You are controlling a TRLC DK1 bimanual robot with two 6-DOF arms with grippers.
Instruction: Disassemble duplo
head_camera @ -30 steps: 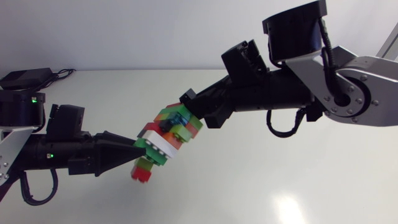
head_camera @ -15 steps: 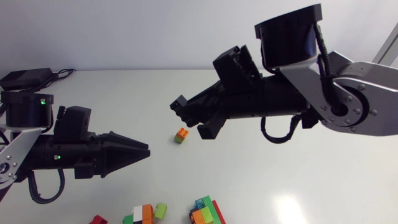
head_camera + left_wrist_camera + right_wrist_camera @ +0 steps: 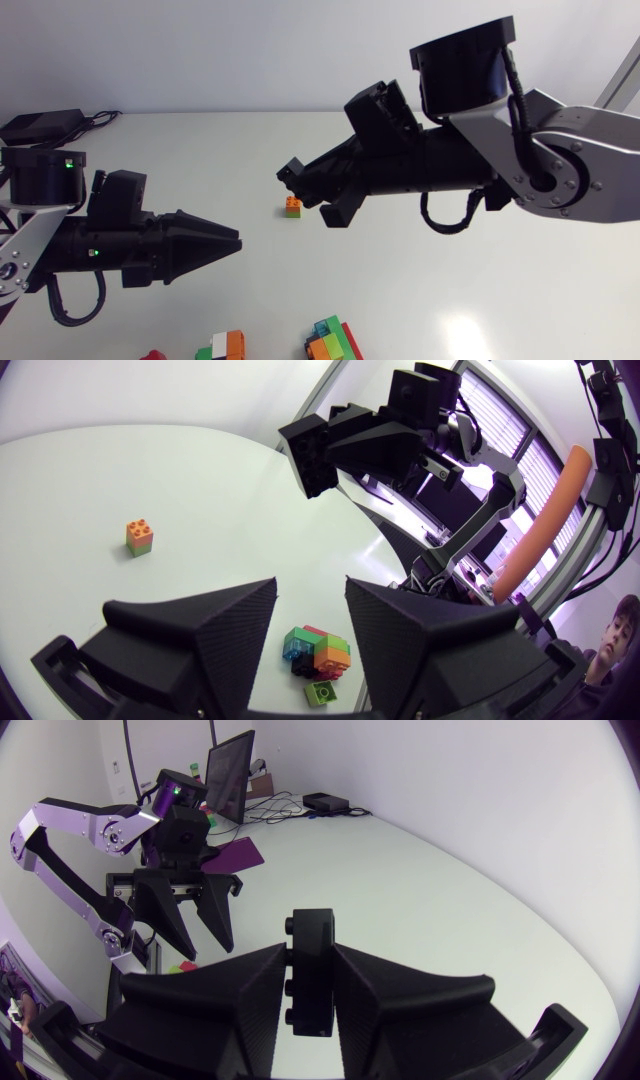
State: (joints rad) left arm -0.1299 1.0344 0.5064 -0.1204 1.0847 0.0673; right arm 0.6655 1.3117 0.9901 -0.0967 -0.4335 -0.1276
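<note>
Right claw [image 3: 310, 958]: clenched on a black brick [image 3: 312, 452], one finger against each side of it. It is raised above the counter, and its arm comes in from 3 o'clock in the head view.
Left claw [image 3: 311, 595]: released, fingers apart with nothing between them. It is held above the counter at 8 o'clock from the middle and points toward 3 o'clock.
Counter [image 3: 450, 270]: white, bearing all the loose Duplo pieces.
Multicolour cluster [image 3: 332, 342]: green, red, blue and orange bricks joined together. It lies at 6 o'clock on the counter, partly cut off by the head view's edge. In the left wrist view it lies under and just ahead of the left claw. A single green brick [image 3: 320, 692] is touching it or just beside it; I cannot tell which.
White-orange-green cluster [image 3: 228, 346]: joined bricks at 7 o'clock, apart from the multicolour cluster.
Orange-on-green brick [image 3: 292, 207]: a small two-piece stack standing upright near the counter's middle. It is at 6 o'clock from the black brick in the head view, apart from both claws.
Red brick [image 3: 153, 354]: only a corner shows at 7 o'clock, near the white-orange-green cluster.
</note>
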